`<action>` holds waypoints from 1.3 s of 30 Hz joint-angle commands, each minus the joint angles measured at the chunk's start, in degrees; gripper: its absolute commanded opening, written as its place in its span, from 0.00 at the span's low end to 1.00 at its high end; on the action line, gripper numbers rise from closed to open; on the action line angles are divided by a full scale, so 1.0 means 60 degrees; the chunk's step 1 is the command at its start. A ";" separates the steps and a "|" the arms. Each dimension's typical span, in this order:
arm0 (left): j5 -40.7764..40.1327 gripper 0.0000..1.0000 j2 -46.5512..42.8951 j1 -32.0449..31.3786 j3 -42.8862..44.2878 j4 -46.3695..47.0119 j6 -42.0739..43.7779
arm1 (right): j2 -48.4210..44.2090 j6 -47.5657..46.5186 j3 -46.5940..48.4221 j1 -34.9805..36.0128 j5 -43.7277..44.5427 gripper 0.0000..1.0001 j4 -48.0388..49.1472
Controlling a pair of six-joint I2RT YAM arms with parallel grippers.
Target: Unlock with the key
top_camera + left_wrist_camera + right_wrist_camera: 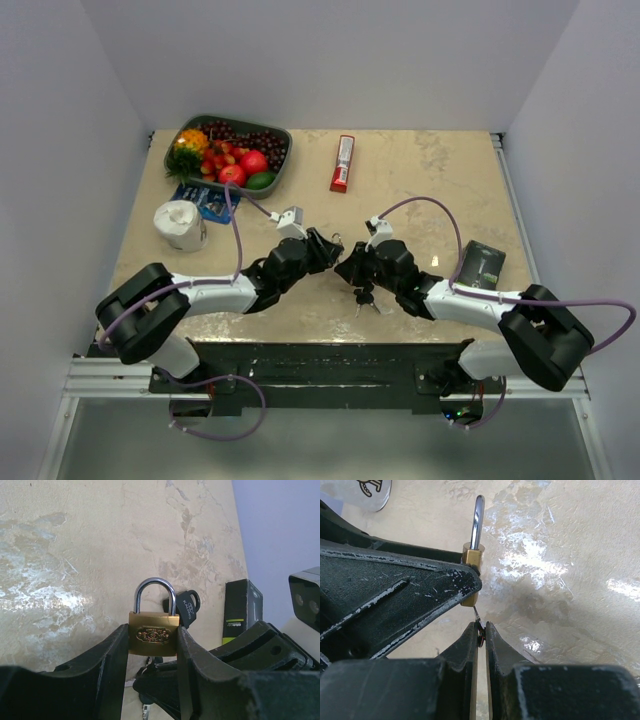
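Looking down from the top view: both my arms are bent inward and the wrists meet over the middle of the bench [430,180]. Left jaws and right jaws sit nearly nose to nose. The key [365,297], a small bunch with black heads, hangs just under my right jaws; I cannot tell whether it touches the bench. On the far side are a fruit tray [283,135] and, to its right, a red packet [343,163]. On the left a white roll [180,225] stands with a blue packet [205,200] just beside it. A black box [480,265] lies near my right forearm.

Left wrist view: my left jaws are clamped on the brass padlock [152,639], one of the fingers [107,670] pressing each narrow side. Its embossed face is turned to the lens. The shackle [155,592] points away from me, both legs seated in the body. One black head of the key shows just behind the padlock's right shoulder. More of the bunch sits low under the padlock, mostly hidden. The black box, with a green-yellow label, lies on the bench beyond.

Right wrist view: my right jaws are pinched almost together on a thin piece of the key's metal; blade or ring, I cannot tell. A silver sliver runs from the tips up to the padlock's underside. The padlock is edge-on here. A left finger crosses in front and covers much of its brass body. The shackle stands clear above.
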 commanded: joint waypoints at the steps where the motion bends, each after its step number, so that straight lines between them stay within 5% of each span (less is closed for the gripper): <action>1: 0.0102 0.00 0.0203 -0.0478 -0.0168 0.0100 0.0273 | -0.0147 0.0194 0.0671 -0.0092 0.0499 0.00 0.1231; 39: -0.0807 0.00 0.0321 -0.1519 -0.0490 0.0012 0.0156 | -0.0968 -0.0084 0.0305 -0.0400 0.1144 0.00 0.1758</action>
